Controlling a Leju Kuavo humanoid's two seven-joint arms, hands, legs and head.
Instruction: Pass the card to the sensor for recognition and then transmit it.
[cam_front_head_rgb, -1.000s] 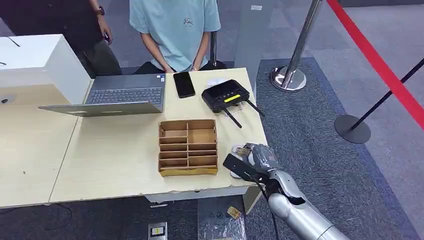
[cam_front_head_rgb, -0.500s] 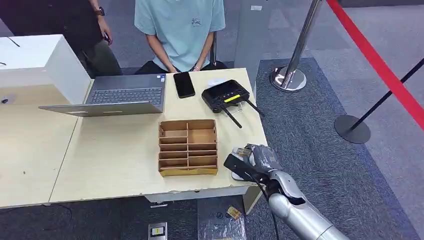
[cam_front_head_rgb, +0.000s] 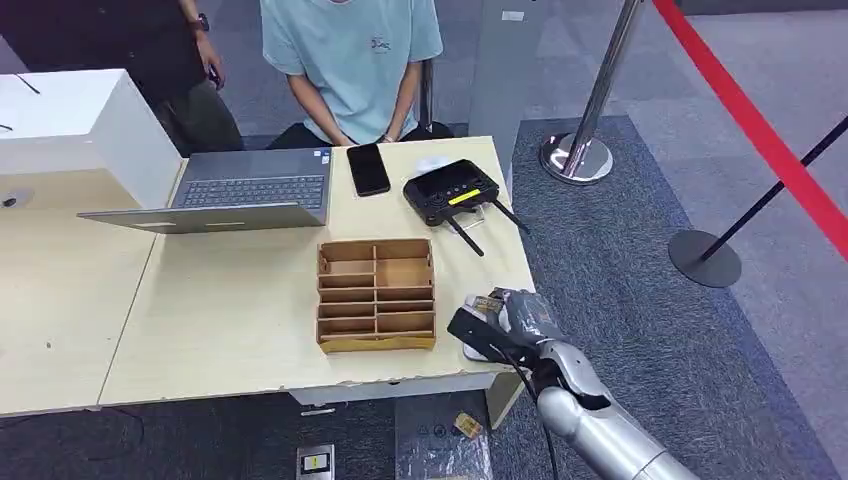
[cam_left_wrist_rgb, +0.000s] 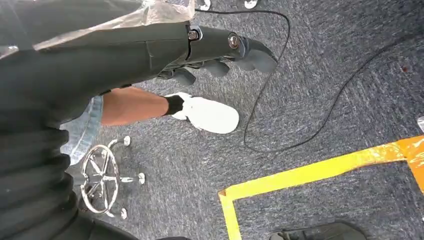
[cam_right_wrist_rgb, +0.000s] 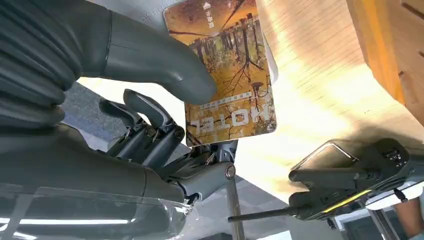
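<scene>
Orange-printed card (cam_right_wrist_rgb: 227, 75) is pinched in your right hand (cam_front_head_rgb: 505, 318) at the surface's (cam_front_head_rgb: 230, 310) near right corner, its long axis pointing toward the black handheld controller farther back.

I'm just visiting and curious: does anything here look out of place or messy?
Mostly tidy, but small items lie on the carpet under the table's front edge: a card-like piece and a clear plastic bag. The right hand holds a hotel card over the table corner.
</scene>
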